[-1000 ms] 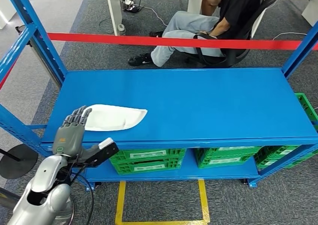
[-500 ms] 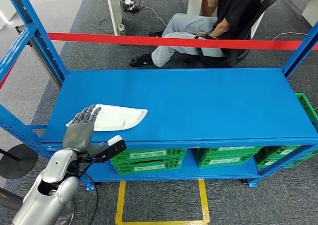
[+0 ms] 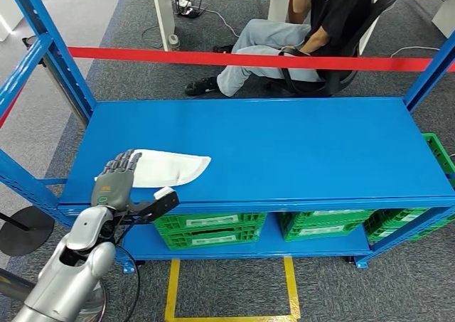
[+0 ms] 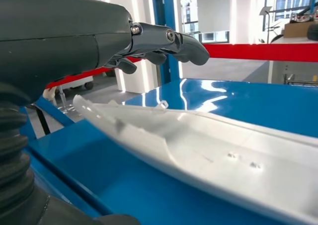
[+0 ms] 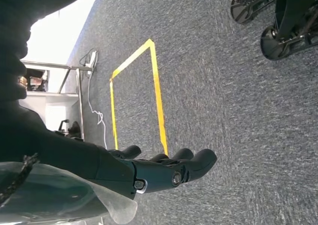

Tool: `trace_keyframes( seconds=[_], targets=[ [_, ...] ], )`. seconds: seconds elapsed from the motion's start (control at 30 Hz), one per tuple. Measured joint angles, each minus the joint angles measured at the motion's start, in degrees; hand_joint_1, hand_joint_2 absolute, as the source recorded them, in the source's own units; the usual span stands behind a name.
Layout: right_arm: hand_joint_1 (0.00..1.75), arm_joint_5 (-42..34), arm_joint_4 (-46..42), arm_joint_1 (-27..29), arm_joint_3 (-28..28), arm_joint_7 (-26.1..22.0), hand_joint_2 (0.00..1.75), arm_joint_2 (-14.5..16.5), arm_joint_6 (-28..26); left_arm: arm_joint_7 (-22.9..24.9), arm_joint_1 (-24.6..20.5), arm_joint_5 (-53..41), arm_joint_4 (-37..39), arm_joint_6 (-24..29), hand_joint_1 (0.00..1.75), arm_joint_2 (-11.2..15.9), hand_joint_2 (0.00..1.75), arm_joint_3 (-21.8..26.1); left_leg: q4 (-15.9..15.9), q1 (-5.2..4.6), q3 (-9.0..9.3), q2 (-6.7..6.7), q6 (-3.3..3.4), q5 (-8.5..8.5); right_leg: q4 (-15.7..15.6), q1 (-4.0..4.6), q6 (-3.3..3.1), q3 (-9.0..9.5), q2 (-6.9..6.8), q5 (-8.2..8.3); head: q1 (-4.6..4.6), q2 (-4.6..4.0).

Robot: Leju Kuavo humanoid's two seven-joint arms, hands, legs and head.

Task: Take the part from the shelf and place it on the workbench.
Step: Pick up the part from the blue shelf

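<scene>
Head view: we're reaching for the white plastic part, which is lying flat near the left front of the blue shelf deck; our left hand is hovering over its near end with fingers spread and thumb out, holding nothing, so the pick isn't made yet. Next we're likely needing to lower the fingers onto the part's raised edge and close; the left wrist view is showing that gap, which the head view isn't. Right wrist view is showing our right hand hanging over carpet, fingers loosely extended, empty.
</scene>
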Motion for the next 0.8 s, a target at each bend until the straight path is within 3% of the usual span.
trace_keyframes(
  seconds=[0.73,0.8],
  targets=[
    [0.0,1.02,0.25,-0.75,0.93,0.0,1.75,0.01,0.02,-0.82,-6.37,0.8,11.13,0.26,0.0,-1.99,1.75,0.56,0.0,0.0,0.0,0.0,-0.01,0.0,0.0,0.0,0.0,0.01,-0.01,0.01,0.0,0.0],
    [0.0,1.02,0.26,-0.78,1.06,0.0,1.75,0.02,0.02,-0.96,-6.76,0.88,11.82,0.33,0.06,-2.15,1.75,0.57,0.0,0.0,0.0,0.0,-0.01,0.01,0.0,0.0,0.01,0.02,-0.01,0.01,0.0,0.0]
  ],
)
